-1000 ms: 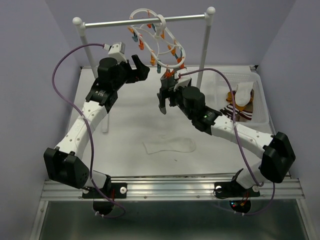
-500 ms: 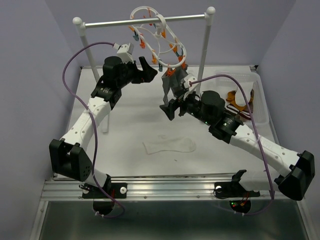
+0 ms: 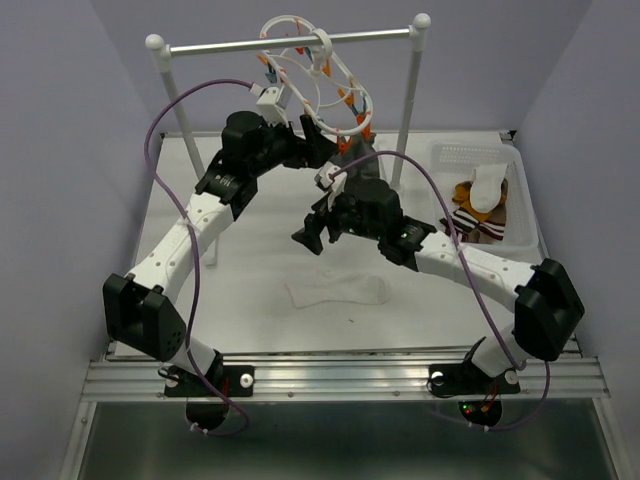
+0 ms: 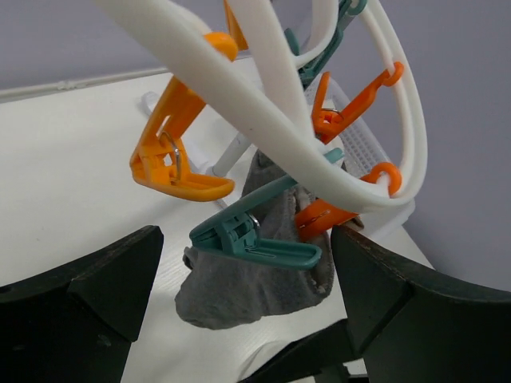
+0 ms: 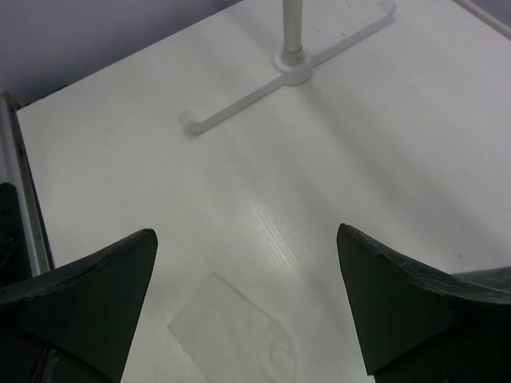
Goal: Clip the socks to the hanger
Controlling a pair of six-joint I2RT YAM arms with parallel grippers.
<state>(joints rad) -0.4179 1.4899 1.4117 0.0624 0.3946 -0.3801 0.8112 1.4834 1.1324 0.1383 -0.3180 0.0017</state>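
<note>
The white oval hanger [image 3: 318, 88] hangs by its hook from the rail, with orange and teal clips dangling. My left gripper [image 3: 322, 150] is open just under it. In the left wrist view a grey sock [image 4: 255, 291] hangs among the clips behind a teal clip [image 4: 255, 239], between the open left gripper [image 4: 247, 233] fingers, which do not touch it. A white sock [image 3: 340, 291] lies flat on the table. My right gripper [image 3: 311, 233] hovers open above it, and the white sock [image 5: 239, 335] shows below and between the right gripper [image 5: 246, 233] fingers.
The metal rail stand [image 3: 290, 42] with ball-topped posts spans the back, and its left foot [image 5: 291, 60] rests on the table. A white perforated basket [image 3: 527, 205] at the right holds more socks [image 3: 478, 195]. Purple cables loop over both arms.
My right gripper came away from the hanger and dropped down and left over the white sock. My left gripper moved right, up to the hanger's clips.
</note>
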